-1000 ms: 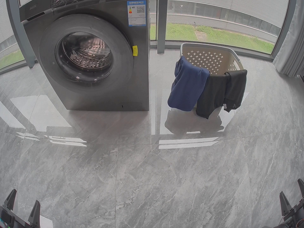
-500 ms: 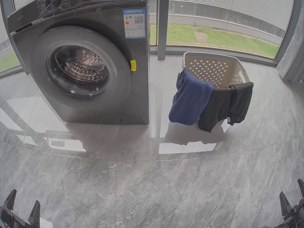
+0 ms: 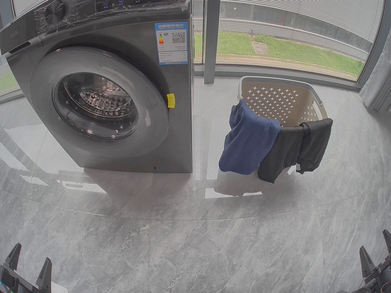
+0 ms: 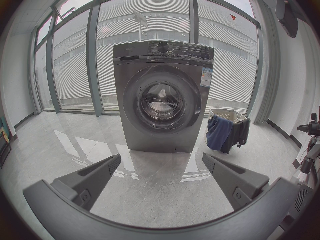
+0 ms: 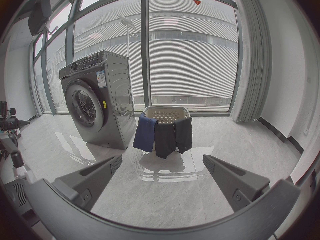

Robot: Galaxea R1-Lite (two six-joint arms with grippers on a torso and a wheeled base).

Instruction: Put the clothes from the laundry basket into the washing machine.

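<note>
A grey washing machine (image 3: 122, 82) (image 4: 163, 94) (image 5: 96, 100) stands on the floor at the left with its round door shut. To its right is a beige laundry basket (image 3: 281, 96) (image 4: 230, 114) (image 5: 166, 114). A blue garment (image 3: 248, 139) (image 4: 218, 132) (image 5: 145, 132) and a black garment (image 3: 297, 145) (image 4: 240, 134) (image 5: 173, 135) hang over the basket's near rim. My left gripper (image 3: 28, 263) (image 4: 161, 159) and right gripper (image 3: 376, 249) (image 5: 161, 159) are low at the near edge, both open with nothing in them, far from the basket.
Glossy grey tile floor (image 3: 203, 232) stretches between me and the machine. Tall windows (image 3: 285, 17) run behind the machine and basket. A grey curtain (image 3: 376, 86) hangs at the far right. A window post (image 3: 211, 29) stands between machine and basket.
The whole head view has shifted: machine and basket appear larger and lower, so the camera has come closer. Both grippers hold the same spots in the picture.
</note>
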